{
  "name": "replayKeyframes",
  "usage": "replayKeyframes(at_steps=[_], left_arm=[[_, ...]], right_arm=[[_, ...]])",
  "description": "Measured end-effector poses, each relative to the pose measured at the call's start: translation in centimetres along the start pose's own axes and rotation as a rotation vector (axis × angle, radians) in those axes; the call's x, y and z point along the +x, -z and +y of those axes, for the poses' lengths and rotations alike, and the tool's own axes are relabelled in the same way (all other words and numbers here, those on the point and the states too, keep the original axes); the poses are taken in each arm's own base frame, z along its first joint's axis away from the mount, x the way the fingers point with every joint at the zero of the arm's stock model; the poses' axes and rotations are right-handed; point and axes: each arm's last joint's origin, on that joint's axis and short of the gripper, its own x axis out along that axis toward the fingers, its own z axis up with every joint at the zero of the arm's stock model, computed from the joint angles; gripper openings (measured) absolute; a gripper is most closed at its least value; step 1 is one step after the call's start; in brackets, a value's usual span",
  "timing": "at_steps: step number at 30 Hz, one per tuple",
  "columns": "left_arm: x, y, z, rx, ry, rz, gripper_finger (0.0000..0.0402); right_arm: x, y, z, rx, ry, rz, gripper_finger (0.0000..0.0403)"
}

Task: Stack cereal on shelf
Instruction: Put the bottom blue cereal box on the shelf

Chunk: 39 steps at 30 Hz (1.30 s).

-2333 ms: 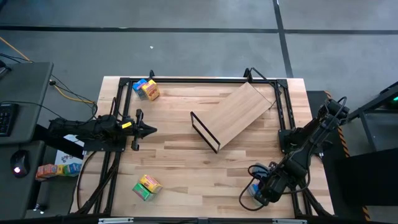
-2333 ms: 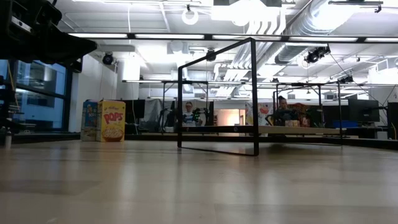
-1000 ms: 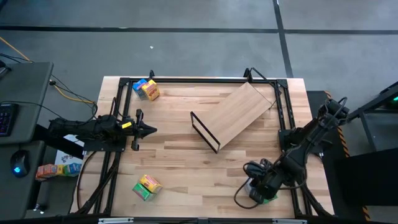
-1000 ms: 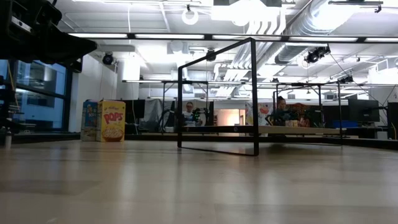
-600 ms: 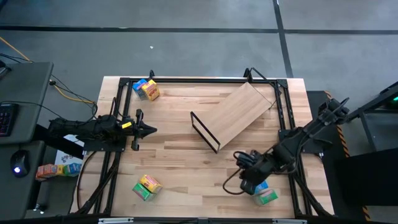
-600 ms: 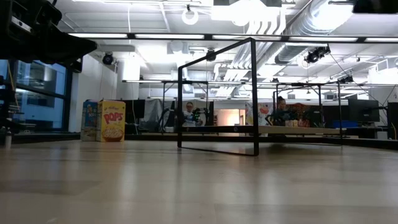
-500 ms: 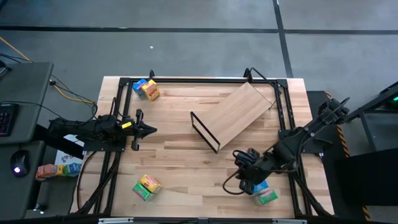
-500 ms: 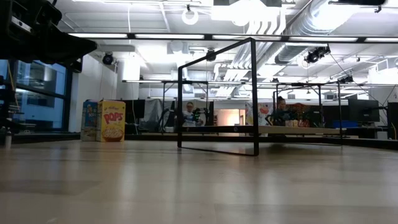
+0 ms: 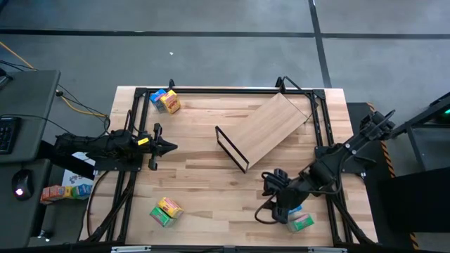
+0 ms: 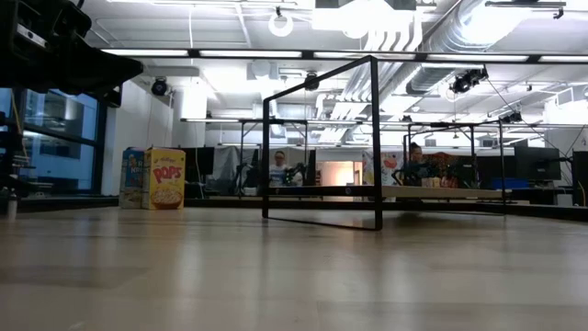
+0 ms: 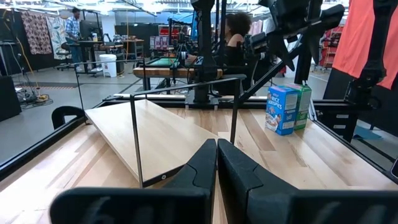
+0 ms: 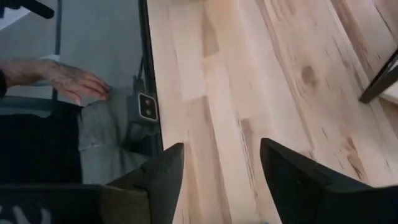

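Observation:
The shelf [image 9: 271, 128], a light-wood board with a black frame [image 9: 232, 149] at one end, lies slantwise on the table's far right. Cereal boxes stand in pairs: blue and green [image 9: 299, 219] near the right front corner, blue and yellow [image 9: 165, 100] at the far left, yellow and green [image 9: 165, 211] at the near left. My right gripper [image 12: 221, 180] hangs open over bare tabletop, just left of the blue and green pair [image 11: 286, 109]. My left gripper [image 11: 216, 168] waits shut at the table's left edge [image 9: 169, 146].
Black rails [image 9: 320, 119] run along the table's sides. A person's hand [image 12: 65, 78] shows beyond the table's near edge. Bare wood lies between the shelf and the near edge. More boxes [image 9: 63, 191] sit off the table to the left.
My right gripper has drawn away from the blue and green boxes, going toward the table's left and a little toward its far edge. The two boxes stay standing near the right front corner.

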Motion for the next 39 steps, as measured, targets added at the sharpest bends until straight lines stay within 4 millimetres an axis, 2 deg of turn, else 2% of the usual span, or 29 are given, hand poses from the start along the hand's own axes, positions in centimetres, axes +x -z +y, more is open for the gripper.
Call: replayKeyframes(at_steps=[3,5,10,13,17,24,32,39], left_arm=[[0.0,0.0,0.0,0.000,0.000,0.000,0.0008],[0.0,0.0,0.0,0.000,0.000,0.000,0.0008],[0.0,0.0,0.0,0.000,0.000,0.000,0.0008],[0.0,0.0,0.0,0.000,0.000,0.000,0.0008],[0.0,0.0,0.0,0.000,0.000,0.000,0.0008],[0.0,0.0,0.0,0.000,0.000,0.000,0.0008],[0.0,0.0,0.0,0.000,0.000,0.000,0.0008],[0.0,0.0,0.0,0.000,0.000,0.000,0.0008]], right_arm=[[-0.1,-0.1,0.1,0.028,-0.050,0.051,0.0209],[-0.6,-0.4,0.9,0.029,-0.107,0.065,0.0209],[-2.0,0.5,3.1,-0.122,-0.127,0.003,0.0209],[-2.7,1.7,3.2,-0.184,-0.037,0.027,0.0209],[-2.6,3.9,2.6,-0.284,0.111,0.142,0.0209],[-1.2,5.4,3.3,-0.388,0.121,0.220,0.0209],[1.4,6.9,2.9,-0.473,0.212,0.364,0.0209],[2.2,7.3,3.0,-0.479,0.211,0.407,0.0209]])
